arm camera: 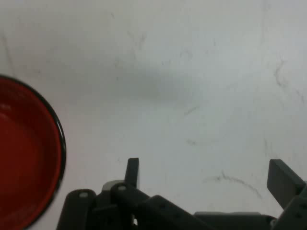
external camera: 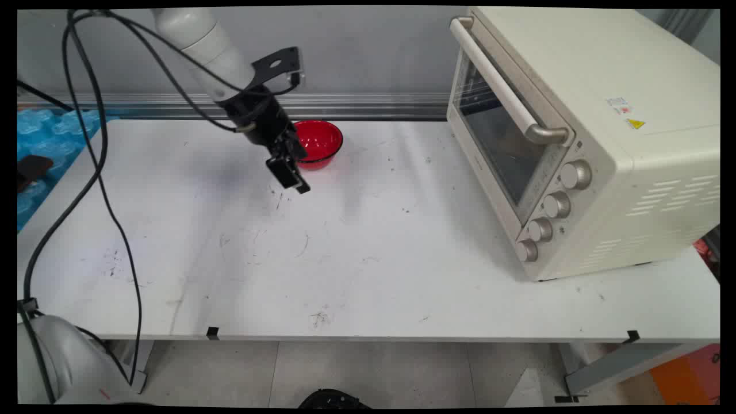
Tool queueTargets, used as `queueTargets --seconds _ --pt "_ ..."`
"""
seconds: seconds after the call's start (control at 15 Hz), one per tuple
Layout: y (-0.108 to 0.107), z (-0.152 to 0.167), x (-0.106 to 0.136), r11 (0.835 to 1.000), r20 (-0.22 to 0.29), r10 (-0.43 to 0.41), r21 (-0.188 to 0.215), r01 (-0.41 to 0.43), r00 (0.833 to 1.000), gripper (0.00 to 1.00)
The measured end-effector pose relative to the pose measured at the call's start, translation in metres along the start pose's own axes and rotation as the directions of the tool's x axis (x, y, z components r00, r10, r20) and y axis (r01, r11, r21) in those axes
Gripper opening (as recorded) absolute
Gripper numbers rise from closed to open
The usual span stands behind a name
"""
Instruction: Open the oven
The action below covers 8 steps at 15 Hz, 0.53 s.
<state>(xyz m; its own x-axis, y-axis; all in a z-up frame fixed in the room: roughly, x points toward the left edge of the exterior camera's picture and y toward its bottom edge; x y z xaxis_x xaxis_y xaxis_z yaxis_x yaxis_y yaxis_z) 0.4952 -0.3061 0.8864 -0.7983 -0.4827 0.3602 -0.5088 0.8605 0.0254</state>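
My black gripper (external camera: pixel 294 178) hangs over the white table (external camera: pixel 368 259) at its far side, just in front of and to the left of a red bowl (external camera: pixel 319 140). The bowl stands upright and looks empty. In the hand view the gripper (arm camera: pixel 208 177) is open, its two fingers (arm camera: pixel 132 170) wide apart with only bare, scuffed tabletop (arm camera: pixel 192 72) between them. The red bowl (arm camera: pixel 24 153), with its dark rim, lies at the left edge of that view, beside the fingers and apart from them.
A cream toaster oven (external camera: pixel 581 132) with its door shut, a bar handle and several knobs fills the table's right side. Blue packaging (external camera: pixel 43 144) lies off the table's left edge. Black cables (external camera: pixel 103 190) hang down from the arm on the left.
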Motion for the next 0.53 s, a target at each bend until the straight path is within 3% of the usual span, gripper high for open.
queueTargets --seconds 0.27,0.53 --pt "-0.008 -0.003 0.031 1.000 -0.042 0.031 0.006 -0.031 0.999 1.00" --pt "-0.020 -0.013 0.079 0.998 -0.117 0.059 0.025 -0.057 0.991 1.00"
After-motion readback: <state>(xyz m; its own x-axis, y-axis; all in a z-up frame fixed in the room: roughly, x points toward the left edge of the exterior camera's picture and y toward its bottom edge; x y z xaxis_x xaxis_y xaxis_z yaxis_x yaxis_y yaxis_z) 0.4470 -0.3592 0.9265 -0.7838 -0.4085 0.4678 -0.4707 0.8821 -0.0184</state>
